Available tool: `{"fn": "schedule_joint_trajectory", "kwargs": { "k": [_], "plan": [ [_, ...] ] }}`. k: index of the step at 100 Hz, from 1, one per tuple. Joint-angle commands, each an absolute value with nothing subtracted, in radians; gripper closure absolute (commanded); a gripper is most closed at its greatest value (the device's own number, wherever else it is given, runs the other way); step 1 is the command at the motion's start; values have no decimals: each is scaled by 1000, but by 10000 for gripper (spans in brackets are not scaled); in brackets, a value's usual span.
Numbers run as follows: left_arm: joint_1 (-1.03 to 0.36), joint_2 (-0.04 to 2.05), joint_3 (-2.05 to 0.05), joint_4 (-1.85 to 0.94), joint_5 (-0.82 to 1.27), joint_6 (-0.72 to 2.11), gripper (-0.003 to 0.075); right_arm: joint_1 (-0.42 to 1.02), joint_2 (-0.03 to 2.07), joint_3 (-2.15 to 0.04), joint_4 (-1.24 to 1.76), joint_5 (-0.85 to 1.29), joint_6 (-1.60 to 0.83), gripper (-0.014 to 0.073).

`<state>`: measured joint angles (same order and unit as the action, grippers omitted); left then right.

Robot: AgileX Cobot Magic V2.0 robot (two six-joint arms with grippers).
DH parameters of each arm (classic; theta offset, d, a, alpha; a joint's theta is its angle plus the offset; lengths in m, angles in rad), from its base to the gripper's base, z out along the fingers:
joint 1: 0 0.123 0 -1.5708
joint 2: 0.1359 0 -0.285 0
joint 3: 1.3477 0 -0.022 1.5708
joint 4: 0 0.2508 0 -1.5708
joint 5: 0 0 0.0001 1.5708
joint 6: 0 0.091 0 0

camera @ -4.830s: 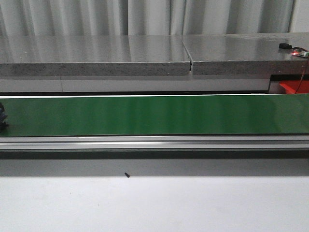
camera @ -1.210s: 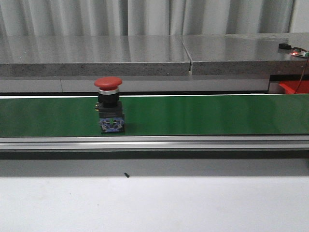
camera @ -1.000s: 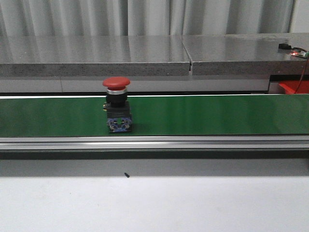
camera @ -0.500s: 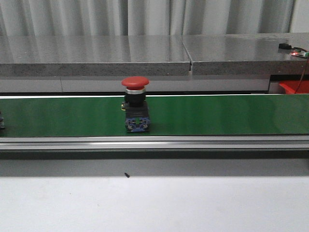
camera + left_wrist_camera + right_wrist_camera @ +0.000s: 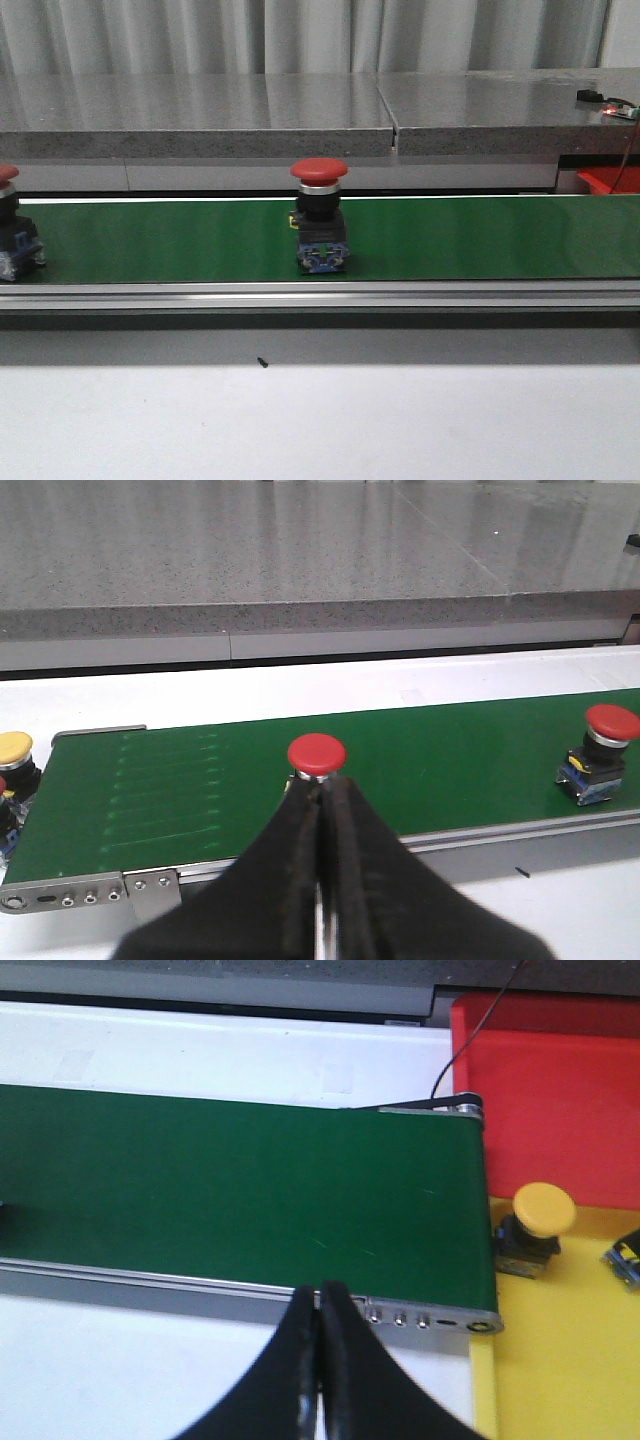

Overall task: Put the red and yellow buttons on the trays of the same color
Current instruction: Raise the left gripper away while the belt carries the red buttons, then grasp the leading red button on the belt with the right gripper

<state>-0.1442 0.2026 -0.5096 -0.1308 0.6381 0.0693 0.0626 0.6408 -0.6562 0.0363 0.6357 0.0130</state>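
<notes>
Mid-belt in the front view I see a red button standing upright on the green conveyor belt, its mushroom cap on top and its blue-and-black contact block on the belt; its long axis is vertical. A second red button sits at the far left edge of that view, partly cut off. From the left wrist camera, the left gripper has its fingers pressed together with nothing between them, and a red cap shows just beyond the fingertips, dead ahead on the belt. That same view shows another red button further along the belt toward the right end, and a yellow button at the belt's left end. The right gripper is likewise closed tight and empty, hovering at the near edge of the belt by its right end. Beyond that end I see the red tray on the far side and the yellow tray on the near side, with a yellow button already resting on the yellow tray. My judgement: the left arm is nearer the button straight ahead of it, and its fingers must open before any grasp from above. No readable brand, label or writing on any part.
</notes>
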Motion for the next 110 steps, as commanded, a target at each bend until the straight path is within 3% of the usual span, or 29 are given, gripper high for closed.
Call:
{"fn": "schedule_joint_trajectory", "kwargs": {
  "k": [1,20,27,44,53,92,110],
  "plan": [
    [-152,215,-535,-147,570,60,739,110,713,-741,49,584,0,647],
    [-152,215,-535,-147,570,60,739,271,906,-905,44,683,-21,549],
    [-152,215,-535,-147,570,60,739,311,985,-971,44,735,-21,448],
    [-152,215,-535,-147,570,60,739,368,1159,-1112,45,843,-21,105],
    [-152,215,-535,-147,570,60,739,391,1241,-1177,45,895,-21,9],
    [-152,215,-535,-147,570,60,739,466,1482,-1337,92,1039,-157,-1],
    [-152,215,-535,-147,570,60,739,467,1555,-1349,121,999,-232,-1]
  ]
}}
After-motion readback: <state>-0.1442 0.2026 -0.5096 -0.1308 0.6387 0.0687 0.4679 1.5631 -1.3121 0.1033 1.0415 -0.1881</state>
